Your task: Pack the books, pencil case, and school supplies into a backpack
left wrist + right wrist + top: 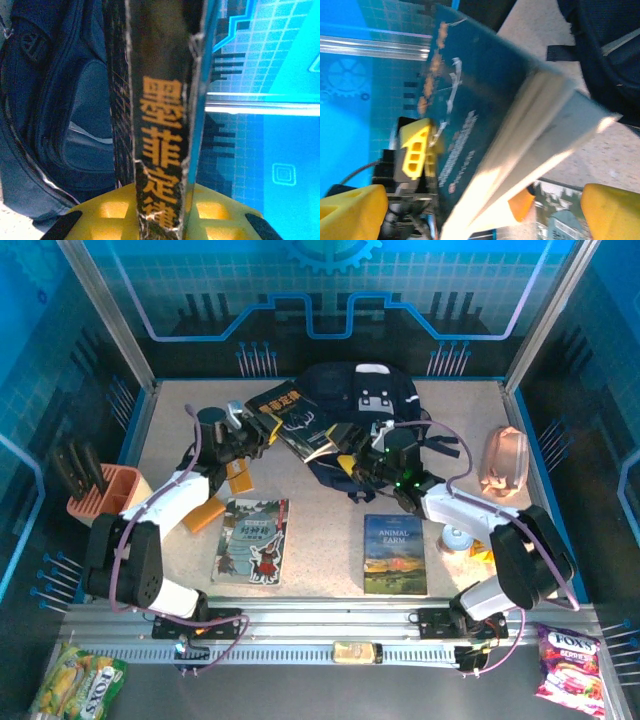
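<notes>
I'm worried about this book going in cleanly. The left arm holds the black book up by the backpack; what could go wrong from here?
1. The left gripper pinches the black book near its spine alone, so it may swing or slip.
2. The right gripper stands open around the page edge, close to the left one; closing could crumple pages.
3. The mouth of the backpack is hard to see; a corner may snag fabric.
</notes>
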